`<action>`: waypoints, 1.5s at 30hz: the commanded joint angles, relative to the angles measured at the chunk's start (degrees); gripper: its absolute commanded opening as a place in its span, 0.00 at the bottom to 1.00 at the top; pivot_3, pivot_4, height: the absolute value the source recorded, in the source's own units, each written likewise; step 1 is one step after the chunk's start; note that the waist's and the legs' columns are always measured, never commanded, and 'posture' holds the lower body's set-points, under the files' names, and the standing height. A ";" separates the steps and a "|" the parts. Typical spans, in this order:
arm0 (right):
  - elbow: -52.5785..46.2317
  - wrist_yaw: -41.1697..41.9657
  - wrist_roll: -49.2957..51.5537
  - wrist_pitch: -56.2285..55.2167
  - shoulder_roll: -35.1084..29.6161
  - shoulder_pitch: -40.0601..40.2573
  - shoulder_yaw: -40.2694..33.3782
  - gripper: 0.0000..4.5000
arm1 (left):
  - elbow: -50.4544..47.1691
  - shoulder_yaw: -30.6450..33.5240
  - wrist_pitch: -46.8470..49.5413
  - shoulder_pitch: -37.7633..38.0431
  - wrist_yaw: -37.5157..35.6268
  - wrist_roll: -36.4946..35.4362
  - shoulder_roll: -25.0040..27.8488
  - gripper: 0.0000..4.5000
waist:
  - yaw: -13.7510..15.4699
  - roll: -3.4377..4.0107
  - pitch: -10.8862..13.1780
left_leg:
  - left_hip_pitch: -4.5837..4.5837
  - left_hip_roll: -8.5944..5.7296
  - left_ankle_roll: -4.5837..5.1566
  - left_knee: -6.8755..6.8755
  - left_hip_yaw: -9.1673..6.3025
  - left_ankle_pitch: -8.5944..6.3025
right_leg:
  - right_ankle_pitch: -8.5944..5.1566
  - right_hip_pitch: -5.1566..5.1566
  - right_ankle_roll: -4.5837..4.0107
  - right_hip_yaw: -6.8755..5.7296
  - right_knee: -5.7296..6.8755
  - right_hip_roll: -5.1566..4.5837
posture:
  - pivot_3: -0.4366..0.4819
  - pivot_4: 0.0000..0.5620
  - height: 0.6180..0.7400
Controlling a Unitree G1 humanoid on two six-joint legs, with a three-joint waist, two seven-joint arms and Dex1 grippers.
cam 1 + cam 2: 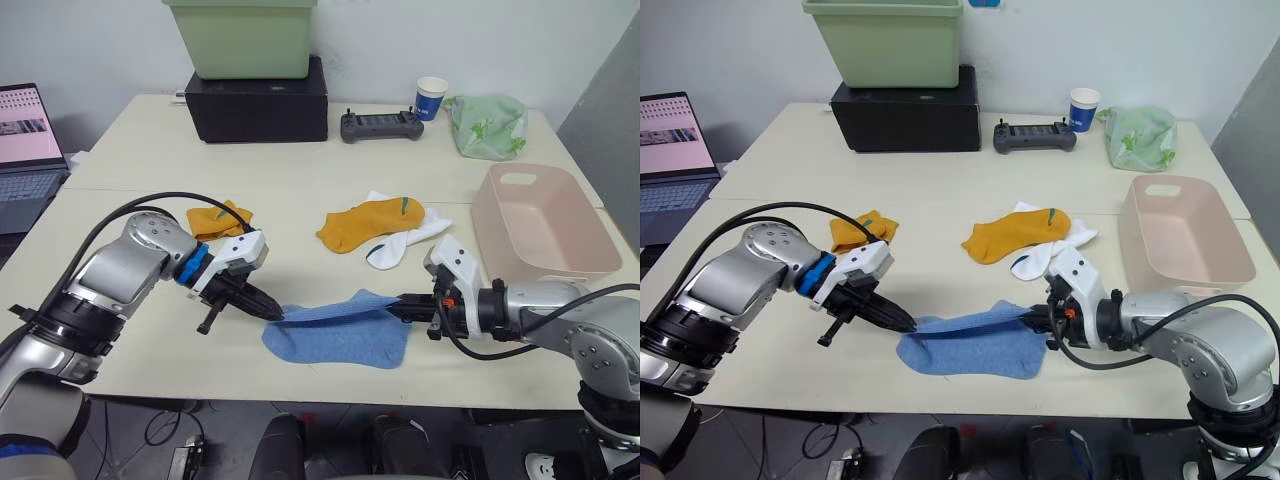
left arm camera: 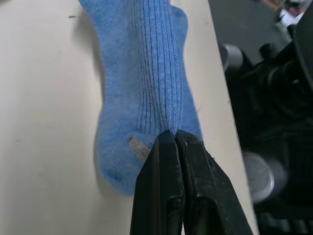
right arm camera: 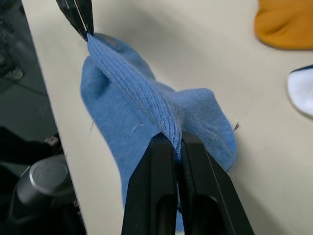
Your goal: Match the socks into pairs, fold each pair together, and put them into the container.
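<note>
left jaws [image 1: 275,314]: mine, clamped tight on one end of the blue socks [image 1: 340,335], near the front edge of the surface [image 1: 130,350].
right jaws [image 1: 397,306]: pinched on the opposite end; the top layer is lifted taut between both arms.
blue socks: lower layer lies flat on the surface, upper edge held up as a ridge. looks like the pair stacked, mid-fold, by my judgement.
mid distance: one orange sock [image 1: 365,224] lying over a white sock [image 1: 405,240]; second orange sock [image 1: 220,218] bunched just behind my left arm.
container [image 1: 545,225]: pink basket to the right, past my right arm, nothing seen inside it.
far: controller [image 1: 376,126], paper cup [image 1: 432,97], green cloth bag [image 1: 487,126], green bin [image 1: 243,38] on a black box [image 1: 258,103], laptop [image 1: 28,140] far left.
risk: only a thin fold of fabric sits in each grip; uneven pull could slip one end out, or drag the lower layer off the front edge.
view difference: wrist views show the ribbed fabric nipped right at the fingertips; head views show the sag and the basket.
</note>
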 commanded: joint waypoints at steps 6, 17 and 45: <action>13.34 -3.24 -2.66 -0.38 2.01 -6.66 2.12 0.01 | 23.10 -4.59 -1.74 -12.85 -0.41 6.57 -11.96 0.00 | 0.14 -0.02 0.01 | -0.09 -0.08 0.01 0.01 0.14 0.00 | 0.01 -0.14 -0.01 -0.01 0.01 0.10 | 0.48 0.27 0.96; 26.94 -5.73 -10.81 -10.31 3.09 -13.71 5.49 0.40 | 56.58 1.05 -9.97 -28.34 2.23 17.56 -27.02 0.00 | 0.03 -0.04 0.03 | -0.25 -0.07 0.02 0.00 0.23 -0.01 | 0.01 -0.33 -0.01 -0.01 0.00 0.16 | 0.48 0.27 0.96; 18.42 -18.88 -20.70 -26.17 12.47 4.16 -0.89 1.00 | 20.57 24.85 3.14 0.68 24.01 9.10 -25.91 1.00 | 0.29 0.00 -0.01 | -0.10 0.04 0.00 0.03 0.05 0.01 | 0.01 -0.18 -0.01 0.13 0.16 -0.06 | 0.48 0.27 0.96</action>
